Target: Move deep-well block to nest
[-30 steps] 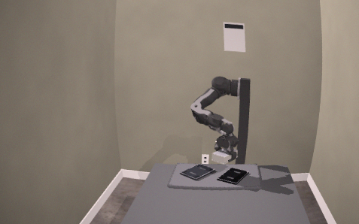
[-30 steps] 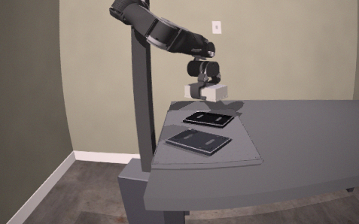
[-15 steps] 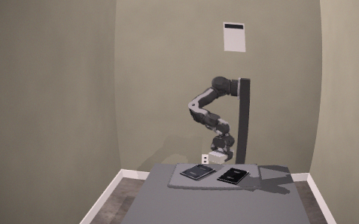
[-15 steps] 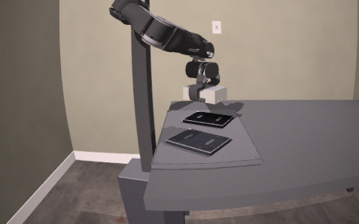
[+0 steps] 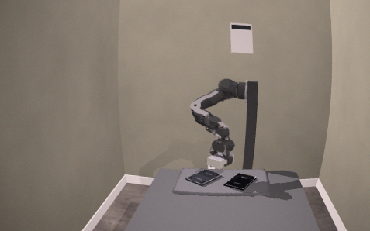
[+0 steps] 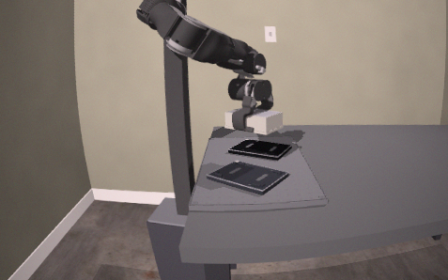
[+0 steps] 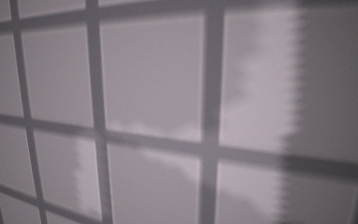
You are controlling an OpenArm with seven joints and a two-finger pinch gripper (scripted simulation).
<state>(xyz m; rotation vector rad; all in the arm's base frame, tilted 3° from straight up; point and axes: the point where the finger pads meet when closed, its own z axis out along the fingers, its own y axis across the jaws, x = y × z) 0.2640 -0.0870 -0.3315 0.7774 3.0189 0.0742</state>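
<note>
My gripper (image 6: 247,121) is shut on the white deep-well block (image 6: 254,121) and holds it level in the air above the grey mat. In the top view the block (image 5: 217,160) hangs above and just behind the gap between the two nests, nearer the greyer nest N2 (image 5: 203,177) than the black nest N1 (image 5: 240,181). Both nests are bare. In the exterior view, N1 (image 6: 259,148) is the farther nest and N2 (image 6: 248,177) the nearer one. The wrist view shows only the block's well grid (image 7: 180,125), close up and blurred. I cannot make out the cut-off corner.
The nests lie on a thin grey mat (image 6: 257,180) at the table's back edge. The arm's dark column (image 6: 178,132) stands just behind the mat. A white sheet (image 5: 241,37) hangs on the back wall.
</note>
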